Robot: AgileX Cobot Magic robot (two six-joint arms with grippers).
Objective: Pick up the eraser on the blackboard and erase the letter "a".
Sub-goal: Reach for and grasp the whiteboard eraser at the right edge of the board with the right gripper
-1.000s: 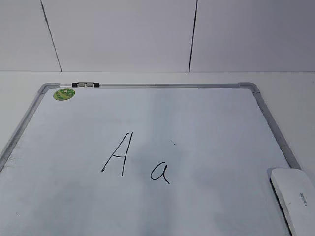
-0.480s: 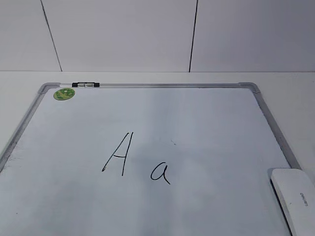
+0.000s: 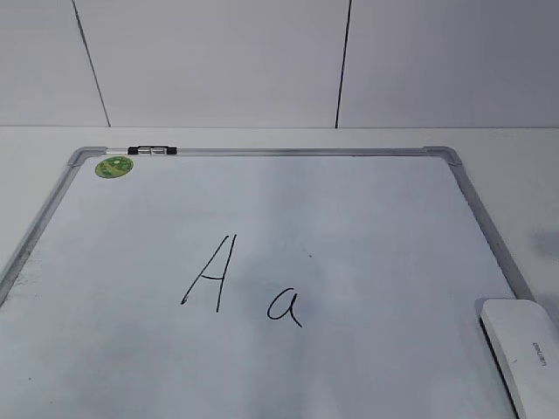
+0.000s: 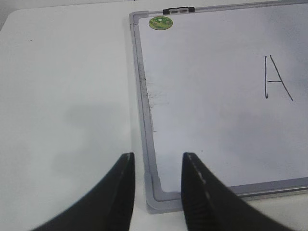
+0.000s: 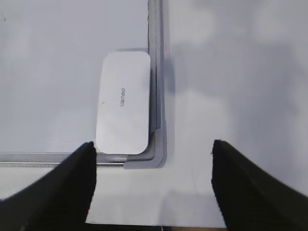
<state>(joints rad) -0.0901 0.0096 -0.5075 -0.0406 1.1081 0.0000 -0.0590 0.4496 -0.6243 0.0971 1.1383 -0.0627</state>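
The blackboard (image 3: 367, 218) is a white board in a grey metal frame, flat on the table. A lowercase "a" (image 3: 285, 307) is written in black beside a capital "A" (image 3: 210, 272). The white eraser (image 3: 522, 349) lies at the board's near right corner; it also shows in the right wrist view (image 5: 123, 102). My right gripper (image 5: 152, 166) is open and empty, hovering just short of that corner. My left gripper (image 4: 157, 166) is open and empty above the board's near left corner (image 4: 156, 199). Neither gripper shows in the exterior view.
A round green sticker (image 3: 114, 167) and a small black clip (image 3: 152, 151) sit at the board's far left. A white wall stands behind the table. The table's front edge shows at the bottom of the right wrist view (image 5: 154, 226).
The board, the letters and the eraser have not moved. A faint shadow has appeared on the table to the right of the board.
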